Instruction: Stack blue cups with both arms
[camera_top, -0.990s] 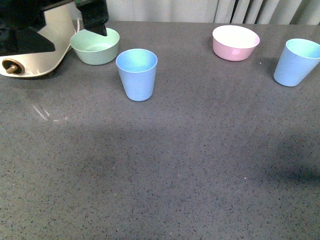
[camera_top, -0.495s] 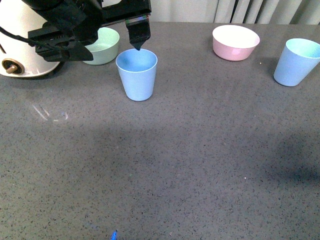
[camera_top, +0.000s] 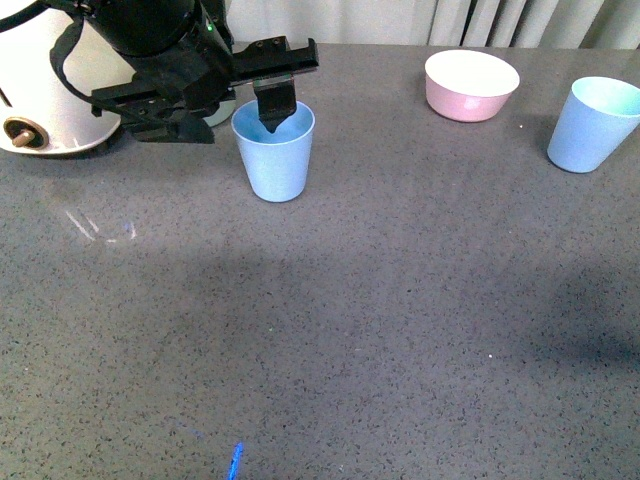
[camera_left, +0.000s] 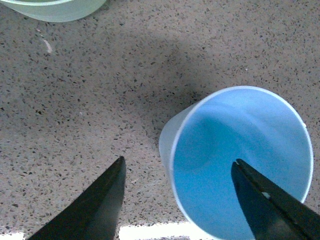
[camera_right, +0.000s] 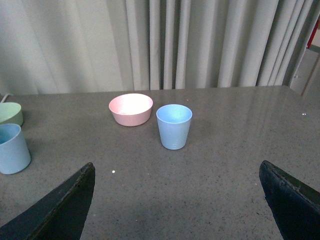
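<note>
Over the near blue cup (camera_top: 272, 150), which stands upright toward 11 o'clock on the desk (camera_top: 380, 330), the left gripper (camera_left: 178, 161) hangs with its jaws apart. One finger (camera_left: 265, 200) dips inside the cup's mouth and the other (camera_left: 95, 210) is outside, so the cup's wall runs between them. Nothing is clamped yet.

To pinch well, the gripper likely needs to sink a little further so the pads take the wall below the rim. It should then close softly, since thin tapered plastic may flex or tip under a hard squeeze. A straight lift would keep the cup clear of the mint-green bowl (camera_left: 50, 7), which sits close by.

From this cup, the pink bowl (camera_top: 471, 85) lies at about 2 o'clock. The second blue cup (camera_top: 595, 125) stands upright at about 3 o'clock, well apart from the first.

The right gripper (camera_right: 176, 165) has its jaws wide apart and holds nothing. It faces that second cup from well short of it and will have to approach and steady it before the cups can nest.
</note>
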